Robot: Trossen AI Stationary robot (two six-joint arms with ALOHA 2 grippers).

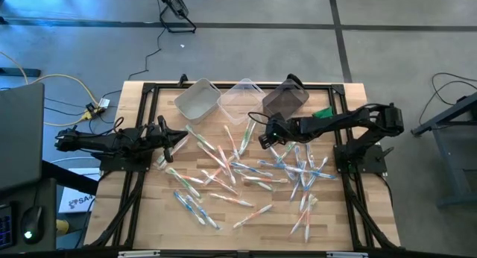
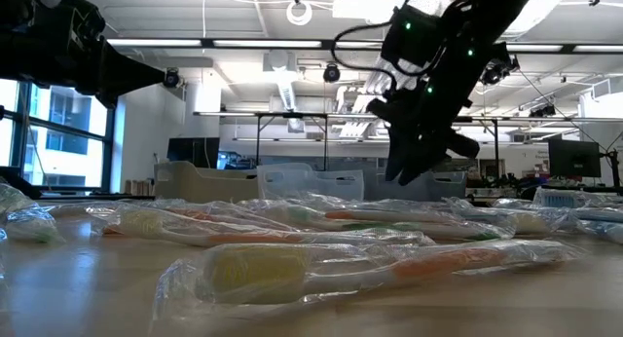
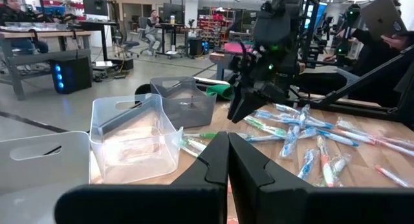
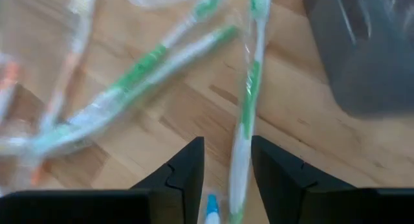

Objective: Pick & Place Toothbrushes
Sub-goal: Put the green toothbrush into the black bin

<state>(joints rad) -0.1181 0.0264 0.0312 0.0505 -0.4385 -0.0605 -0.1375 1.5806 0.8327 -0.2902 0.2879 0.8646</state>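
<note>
Counter [image 1: 149, 213]: pale wooden top with a dark frame around its edges.

Toothbrushes [image 1: 246, 176]: many, each in a clear wrapper, white with green, blue or orange handles, scattered loosely over the middle and right of the counter. Several overlap in a heap under and beside the right arm; a few lie apart toward the near edge.

Bins: three in a row along the far edge of the counter. White bin [image 1: 197, 98] on the left, clear bin [image 1: 242, 99] in the middle, dark bin [image 1: 286, 98] on the right. No toothbrush can be made out inside any of them.

Small green object [image 1: 323, 113]: lies on the counter just beside the dark bin, partly behind the right arm.

Right end effector [image 1: 265, 138]: reaches in from the right side and hangs above the counter near the front of the clear and dark bins. Fingers [image 4: 187, 169] part-way open, a narrow gap. Its wrist view shows a green-handled toothbrush [image 4: 249, 107] lying on the wood with its white end running down into that gap; whether the fingers touch it cannot be told. A second green-handled toothbrush [image 4: 139, 72] lies slantwise close by.

Left end effector [image 1: 179, 140]: waits at the left of the counter, fingers [image 3: 207, 162] pressed together, holding nothing, pointing toward the pile.
</note>
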